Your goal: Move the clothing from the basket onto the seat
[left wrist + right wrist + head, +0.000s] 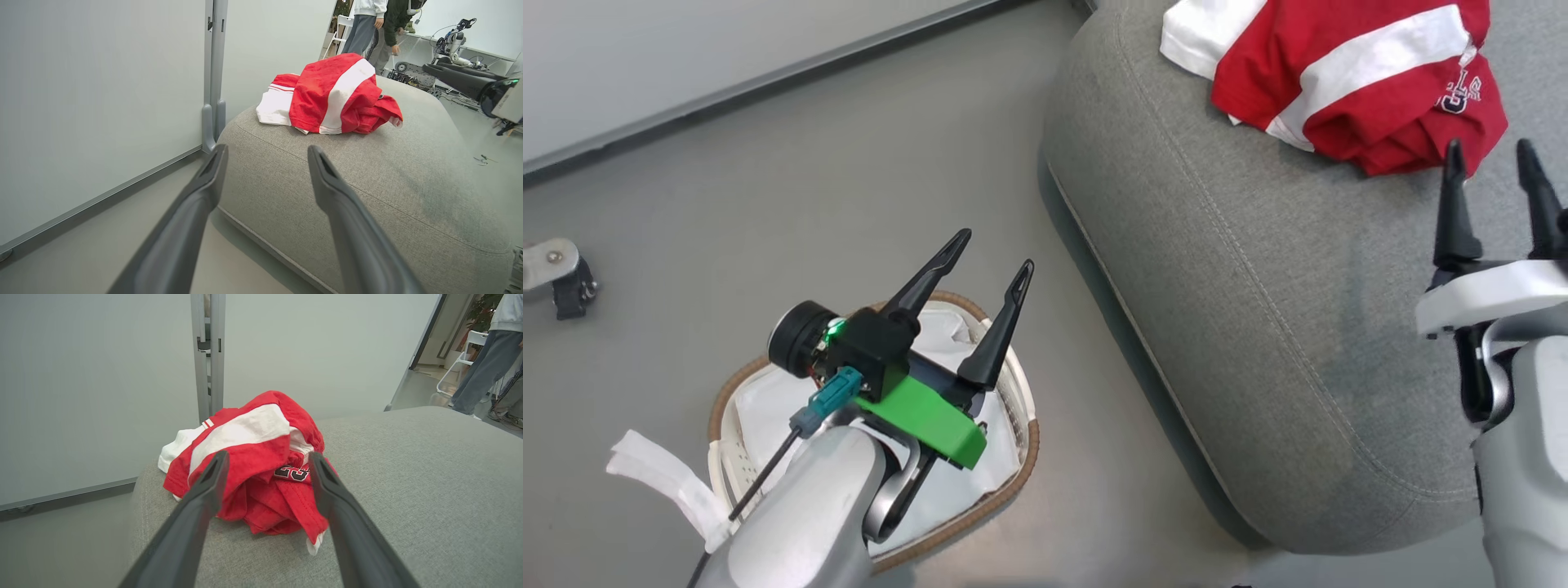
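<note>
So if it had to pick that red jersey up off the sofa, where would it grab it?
Probably at the near edge of the jersey, the bunched folds beside the dark lettering. They stand off the seat as a ridge that the open right gripper, facing them, could pinch from above; its white end lies flatter.

Red clothing [1347, 73] with white bands, grey seat [1241, 269], white basket [1013, 384] with brown rim.

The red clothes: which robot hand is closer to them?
Right. The right gripper is right by the red clothes on the seat; the left gripper hangs over the basket on the floor, farther off.
</note>
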Robot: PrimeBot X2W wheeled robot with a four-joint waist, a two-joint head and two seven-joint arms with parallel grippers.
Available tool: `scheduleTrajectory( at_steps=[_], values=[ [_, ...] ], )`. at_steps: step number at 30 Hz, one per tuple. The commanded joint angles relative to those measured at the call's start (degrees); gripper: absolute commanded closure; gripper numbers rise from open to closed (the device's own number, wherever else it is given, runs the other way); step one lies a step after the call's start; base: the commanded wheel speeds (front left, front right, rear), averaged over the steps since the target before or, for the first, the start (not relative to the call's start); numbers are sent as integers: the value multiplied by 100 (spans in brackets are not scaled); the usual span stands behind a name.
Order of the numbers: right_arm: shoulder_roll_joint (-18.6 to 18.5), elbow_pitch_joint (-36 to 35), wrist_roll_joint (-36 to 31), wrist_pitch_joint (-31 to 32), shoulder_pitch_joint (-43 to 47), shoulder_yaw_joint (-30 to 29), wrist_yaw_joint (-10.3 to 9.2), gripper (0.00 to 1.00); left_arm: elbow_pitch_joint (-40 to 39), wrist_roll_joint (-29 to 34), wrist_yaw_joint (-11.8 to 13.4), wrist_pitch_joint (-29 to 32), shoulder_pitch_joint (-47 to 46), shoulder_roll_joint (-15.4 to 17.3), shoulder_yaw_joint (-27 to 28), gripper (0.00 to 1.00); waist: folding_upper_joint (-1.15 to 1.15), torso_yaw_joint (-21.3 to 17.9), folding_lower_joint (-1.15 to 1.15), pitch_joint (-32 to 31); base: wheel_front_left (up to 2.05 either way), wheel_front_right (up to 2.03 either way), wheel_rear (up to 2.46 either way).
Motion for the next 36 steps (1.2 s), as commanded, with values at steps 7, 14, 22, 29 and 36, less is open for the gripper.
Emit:
scheduleTrajectory(
  at_steps=[7,14,22,29,36],
  values=[
    [138,-35,168,-25,391,623,-8,0,194,388,-9,-3,597,-278,863,0,0,453,0,-670,0,0,0],
    [345,92,238,-25,653,894,-8,0,314,714,-10,-4,1157,-549,1698,0,0,1014,0,-985,0,0,0],
    [486,45,138,-20,1008,1068,-8,0,466,1001,-11,-4,1791,-687,2536,0,0,1478,0,-1323,0,0,0],
    [535,32,116,-19,1372,1134,-8,0,649,1170,-11,-4,2289,-883,3220,0,0,1739,0,-1624,0,0,0],
    [539,70,240,-20,1801,1336,-8,0,690,1334,15,-4,2693,-1026,3750,0,0,1939,0,-1873,0,0,0]
  ],
)
